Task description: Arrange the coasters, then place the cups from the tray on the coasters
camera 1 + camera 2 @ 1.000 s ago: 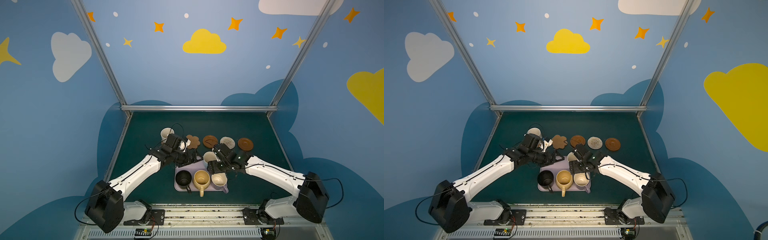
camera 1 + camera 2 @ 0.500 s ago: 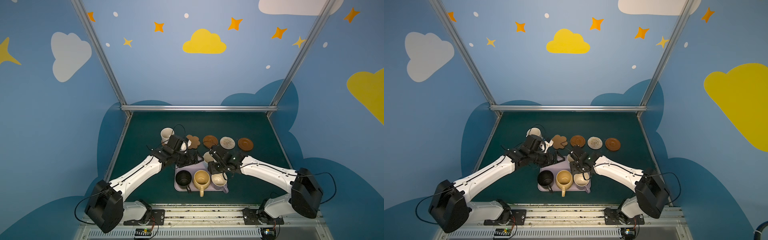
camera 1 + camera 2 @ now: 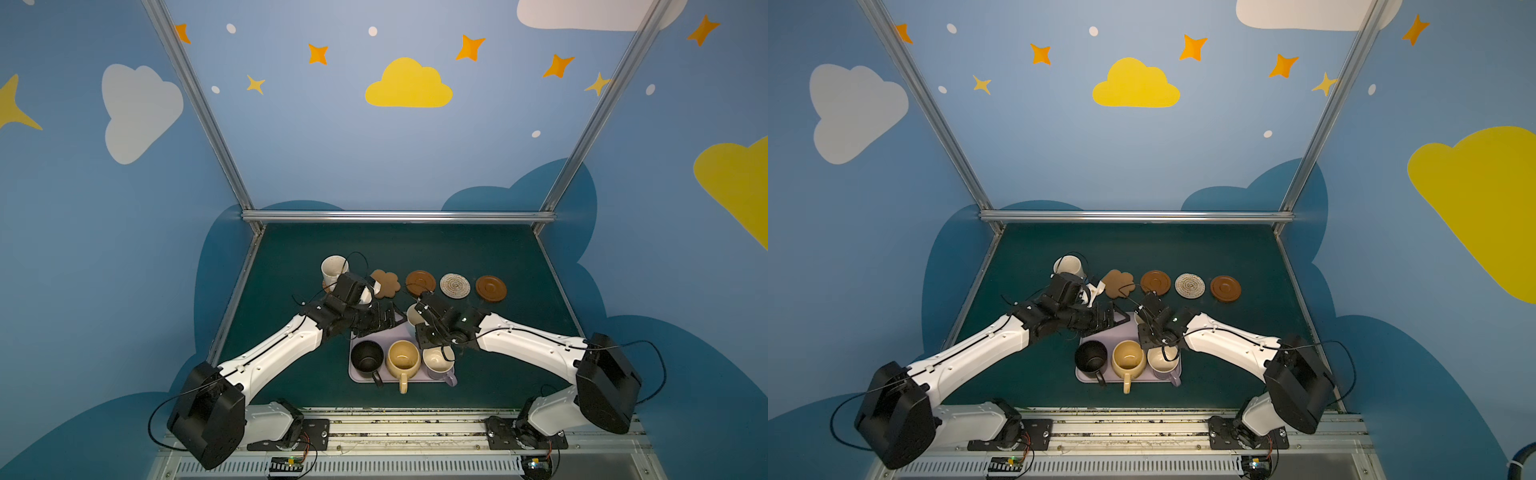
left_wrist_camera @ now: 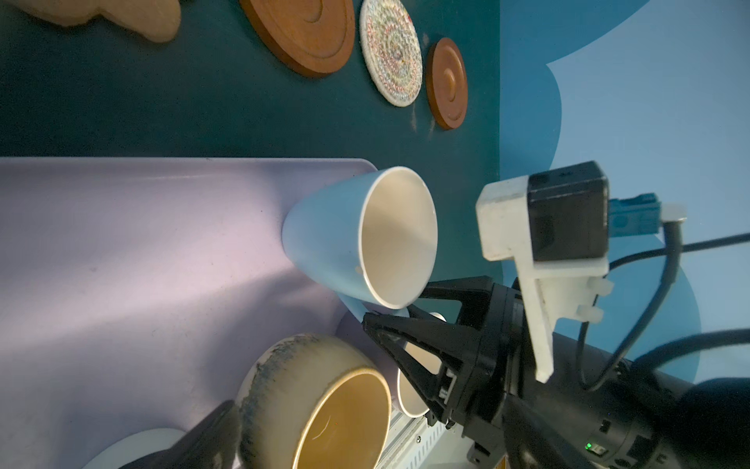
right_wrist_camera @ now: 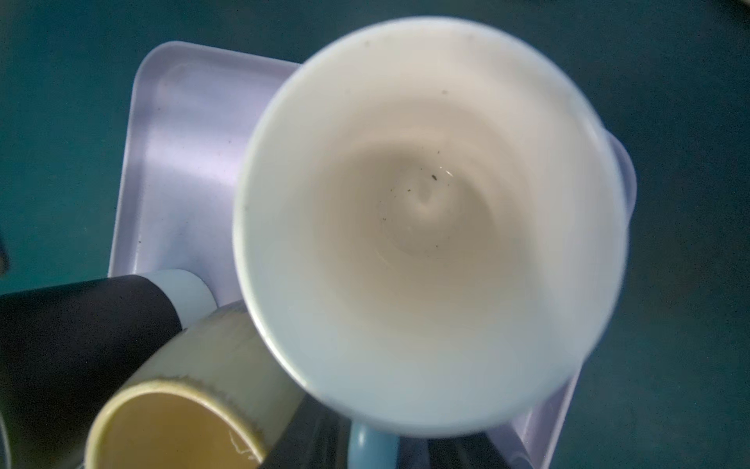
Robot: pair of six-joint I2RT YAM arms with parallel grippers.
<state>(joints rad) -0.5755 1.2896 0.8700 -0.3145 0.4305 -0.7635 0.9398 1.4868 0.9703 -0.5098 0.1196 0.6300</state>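
The lilac tray [image 3: 376,384] holds the black cup [image 3: 366,358], the mustard cup [image 3: 402,358], the lilac cup [image 3: 436,360] and, at its far right corner, the light blue cup [image 4: 324,239]. My right gripper [image 4: 395,310] is open around the blue cup's handle [image 5: 371,446], with a dark finger on each side. My left gripper [image 3: 380,320] hangs open over the tray's far left corner, holding nothing. The cream speckled cup [image 3: 333,269] stands at the back left on a tan coaster [image 3: 326,287]. To its right lie the flower coaster [image 3: 385,283], a brown disc [image 3: 420,282], the pale woven coaster [image 3: 455,286] and another brown disc [image 3: 491,288].
The green mat [image 3: 478,249] ends at blue walls behind and at both sides, with metal posts in the back corners. Both white arms reach in from the metal rail [image 3: 395,432] at the front edge. The two wrists are close together above the tray.
My right gripper has slid left onto the light blue cup and is open around its handle. The left arm has barely moved and stays open.
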